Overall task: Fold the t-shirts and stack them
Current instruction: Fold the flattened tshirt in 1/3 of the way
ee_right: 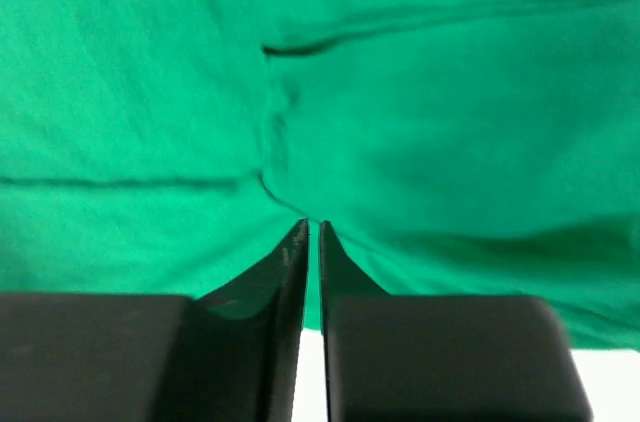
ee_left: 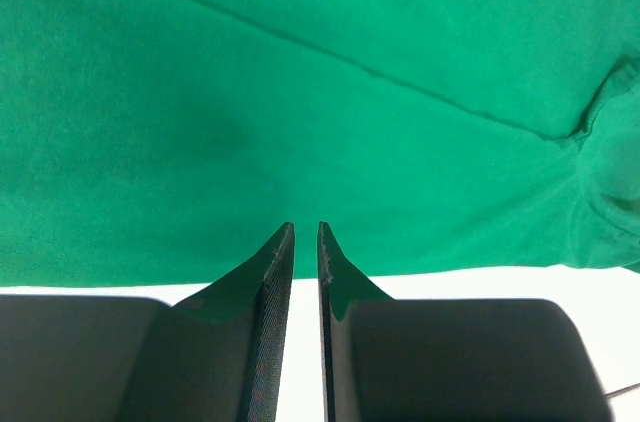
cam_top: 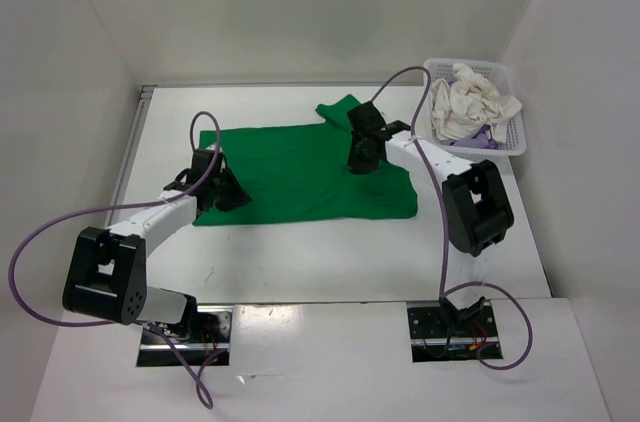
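Left end effector [ee_left: 305, 227]: fingers drawn to a thin slit at the near-left hem of the green t-shirt [cam_top: 300, 177]; whether cloth is caught cannot be told. Green t-shirt: spread flat at mid-table [cam_top: 330, 262], one sleeve bunched at its far corner. Right end effector [ee_right: 312, 224]: closed but empty above the same shirt, toward its far right. Basket [cam_top: 520, 137], far right: white-cream t-shirt [cam_top: 465, 102] heaped inside, light purple t-shirt [cam_top: 475, 142] beneath it. Hazards judged: if only one side is held, the cloth would be dragged askew; a shallow pinch may slip mid-fold; the bunched sleeve may be trapped in the crease.
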Action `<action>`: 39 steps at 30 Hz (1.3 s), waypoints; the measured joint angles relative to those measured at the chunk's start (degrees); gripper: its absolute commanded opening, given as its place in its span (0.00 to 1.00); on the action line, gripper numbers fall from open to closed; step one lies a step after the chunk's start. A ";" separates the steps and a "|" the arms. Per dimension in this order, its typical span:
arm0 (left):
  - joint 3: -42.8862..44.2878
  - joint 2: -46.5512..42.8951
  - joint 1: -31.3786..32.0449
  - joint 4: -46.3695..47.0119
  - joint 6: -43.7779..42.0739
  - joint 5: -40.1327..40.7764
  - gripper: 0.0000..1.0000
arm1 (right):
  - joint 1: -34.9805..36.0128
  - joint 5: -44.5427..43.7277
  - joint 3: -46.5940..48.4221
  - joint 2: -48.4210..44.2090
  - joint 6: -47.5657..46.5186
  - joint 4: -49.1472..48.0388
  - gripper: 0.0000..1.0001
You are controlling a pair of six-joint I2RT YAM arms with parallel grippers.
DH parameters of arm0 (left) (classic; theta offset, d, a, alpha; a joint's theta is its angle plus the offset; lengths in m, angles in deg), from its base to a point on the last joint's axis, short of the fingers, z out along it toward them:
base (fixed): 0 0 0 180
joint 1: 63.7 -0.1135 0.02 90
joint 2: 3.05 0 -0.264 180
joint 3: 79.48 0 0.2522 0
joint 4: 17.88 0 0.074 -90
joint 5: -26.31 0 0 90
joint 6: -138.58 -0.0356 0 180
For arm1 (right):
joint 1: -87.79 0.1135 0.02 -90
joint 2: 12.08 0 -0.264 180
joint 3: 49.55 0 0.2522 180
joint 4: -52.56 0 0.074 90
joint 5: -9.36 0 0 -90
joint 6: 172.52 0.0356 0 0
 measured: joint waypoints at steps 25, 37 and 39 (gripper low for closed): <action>0.74 9.03 1.73 0.87 -1.22 -1.88 0.23 | -0.28 3.32 -19.80 -5.03 5.16 -7.34 0.05; -9.88 -0.48 -4.17 -2.34 1.86 -10.88 0.27 | -0.28 5.84 -33.07 -15.54 10.38 -10.71 0.04; -11.43 -1.99 -3.96 -2.34 3.15 -12.09 0.27 | -0.28 6.97 -34.91 -17.20 11.23 -10.69 0.04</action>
